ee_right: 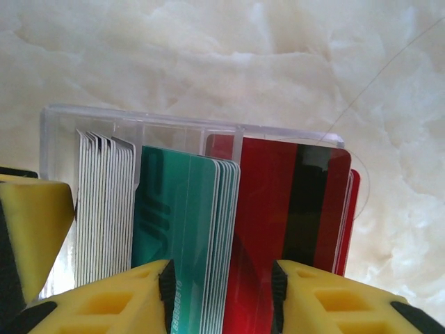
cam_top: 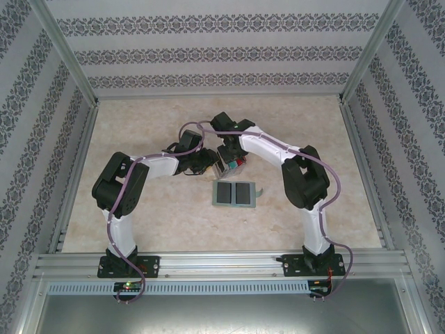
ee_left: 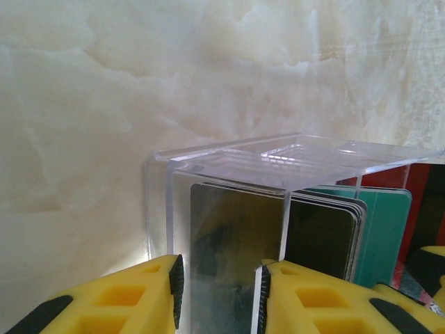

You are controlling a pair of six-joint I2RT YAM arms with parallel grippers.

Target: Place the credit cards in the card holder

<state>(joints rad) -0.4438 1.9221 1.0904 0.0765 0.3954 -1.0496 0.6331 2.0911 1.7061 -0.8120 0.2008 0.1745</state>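
Observation:
The credit cards stand upright in a clear slotted tray (cam_top: pixel 230 167) at mid-table: a teal stack (ee_right: pixel 181 223), red cards (ee_right: pixel 278 202) and a pale-edged stack (ee_right: pixel 104 209). A dark grey card (ee_left: pixel 236 229) faces the left wrist camera, with teal (ee_left: pixel 379 229) and red (ee_left: pixel 417 181) behind it. My left gripper (ee_left: pixel 219 278) holds the tray's grey end, jaws closed on it, the grey card showing between them. My right gripper (ee_right: pixel 222 285) is open over the teal and red cards. The card holder (cam_top: pixel 234 193) lies open flat just in front of the tray.
The clear tray (ee_left: pixel 292 156) has thin upright partitions and a top rim close to both sets of fingers. Both grippers (cam_top: pixel 207 165) (cam_top: pixel 226 154) crowd the tray from either side. Patterned walls and metal rails (cam_top: pixel 76 174) fence the marble table.

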